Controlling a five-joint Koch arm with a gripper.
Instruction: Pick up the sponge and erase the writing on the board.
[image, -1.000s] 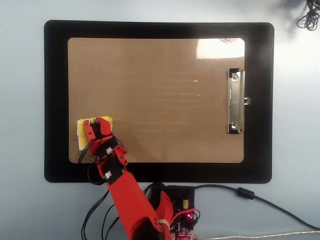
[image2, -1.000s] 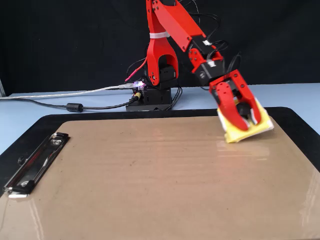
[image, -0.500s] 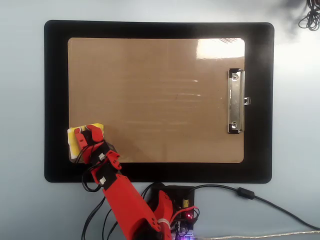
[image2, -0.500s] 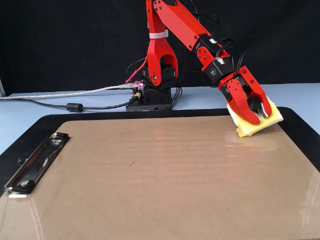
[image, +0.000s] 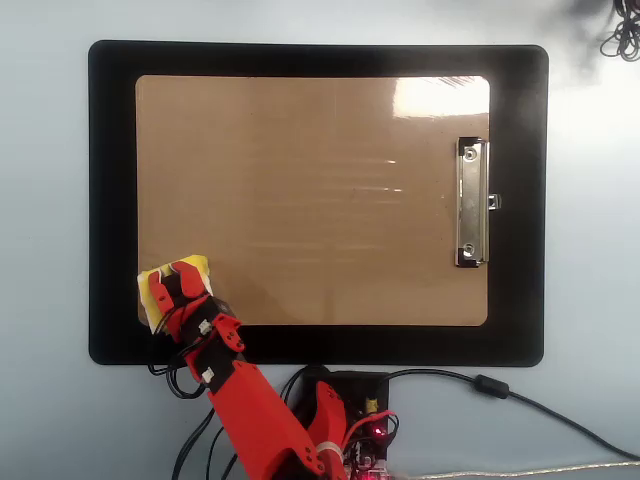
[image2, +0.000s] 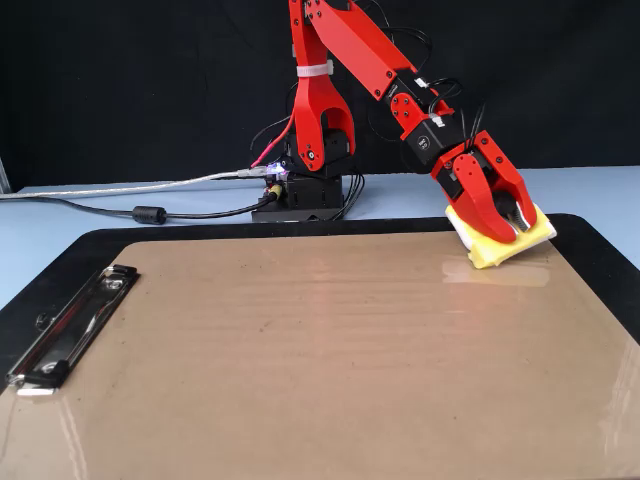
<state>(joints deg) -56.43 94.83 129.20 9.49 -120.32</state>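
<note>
The yellow sponge (image: 150, 290) (image2: 492, 248) lies tilted at the board's near-left corner in the overhead view, and at the far right in the fixed view. My red gripper (image: 173, 274) (image2: 508, 230) is shut on the sponge, its two fingers straddling the top and hiding the knob. The tan board (image: 310, 200) (image2: 310, 360) with its silver clip (image: 471, 202) (image2: 65, 328) lies flat on a black mat (image: 110, 200) (image2: 590, 235). No writing shows on the board in either view.
The arm's base (image2: 305, 190) with its circuit board and cables stands just off the mat's edge. A grey cable (image2: 130, 212) runs left across the pale blue table. A coiled black wire (image: 620, 35) lies at the top right corner of the overhead view.
The gripper, holding the sponge, has shifted only a little further toward the board's left edge and slightly nearer the base, ending at the corner. The board surface shows no marks throughout.
</note>
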